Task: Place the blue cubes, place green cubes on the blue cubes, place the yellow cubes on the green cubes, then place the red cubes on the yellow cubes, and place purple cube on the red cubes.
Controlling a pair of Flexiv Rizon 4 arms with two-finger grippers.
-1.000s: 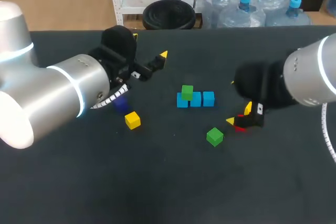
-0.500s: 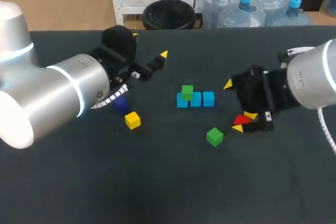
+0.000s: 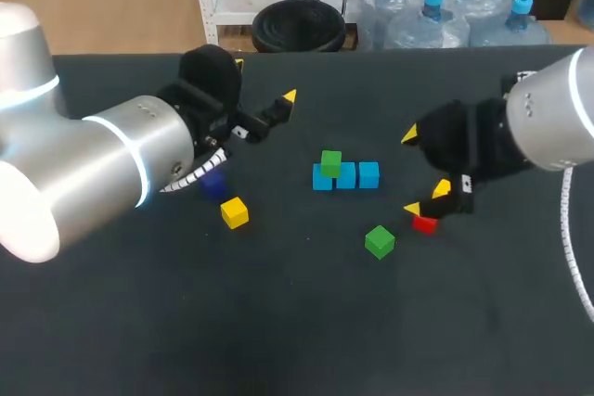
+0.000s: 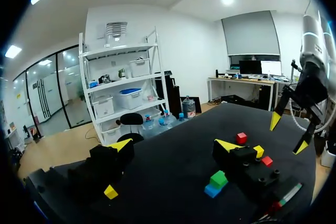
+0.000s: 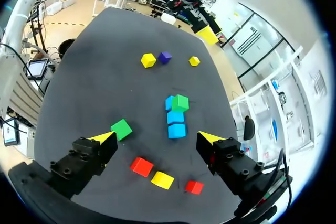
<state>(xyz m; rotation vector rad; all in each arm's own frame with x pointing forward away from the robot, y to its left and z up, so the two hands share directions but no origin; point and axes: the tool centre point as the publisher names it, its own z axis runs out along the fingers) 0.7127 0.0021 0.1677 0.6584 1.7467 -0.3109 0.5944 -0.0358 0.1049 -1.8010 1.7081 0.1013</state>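
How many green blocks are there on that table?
2. The stacked green cube sits across two neighbouring cubes in the row of blue cubes; the loose green cube lies alone on the table. Others may be hidden.

Blue cubes (image 3: 345, 175), green cube (image 3: 379, 241), yellow cube (image 3: 234, 212), red cube (image 3: 425, 223); purple cube (image 3: 215, 186), seemingly.

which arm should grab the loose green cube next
Right. The right gripper, jaws wide open, hangs just beside the loose green cube. The left gripper is on the far side of the blue cubes, farther from it.
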